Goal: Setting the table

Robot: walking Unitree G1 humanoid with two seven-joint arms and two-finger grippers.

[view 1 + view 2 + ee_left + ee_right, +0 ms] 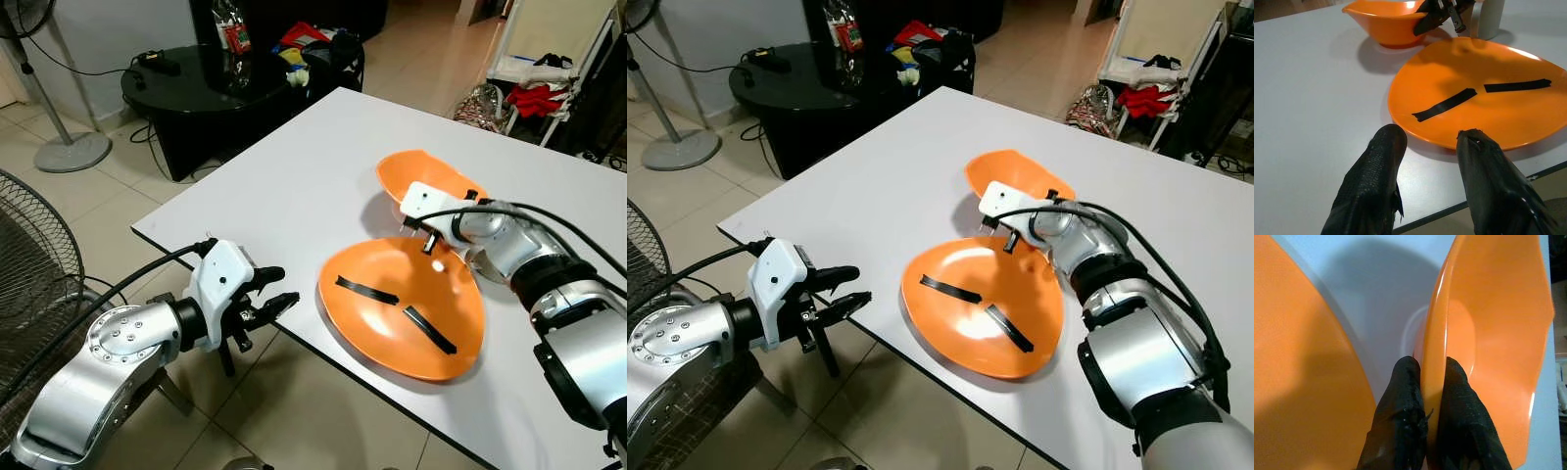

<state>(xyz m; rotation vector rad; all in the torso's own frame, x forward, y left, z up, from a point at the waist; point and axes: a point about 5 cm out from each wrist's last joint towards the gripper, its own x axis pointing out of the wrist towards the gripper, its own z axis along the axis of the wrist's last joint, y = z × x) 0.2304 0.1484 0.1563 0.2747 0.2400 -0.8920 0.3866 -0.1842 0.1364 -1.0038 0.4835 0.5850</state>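
1. Right gripper [1422,382]: textured black fingers clamped on the glossy orange bowl [431,176] rim, on the smooth white counter [294,176].
2. Left gripper [269,305]: fingers apart, off the counter edge beside the shallow orange plate [392,323] bearing two black strips.

A round black side table [186,93] stands beyond the white table, carrying a clear bottle [231,44] and clutter. A pedestal fan [59,147] stands on the tiled floor [108,211]. A rack holds red cloth [537,98].
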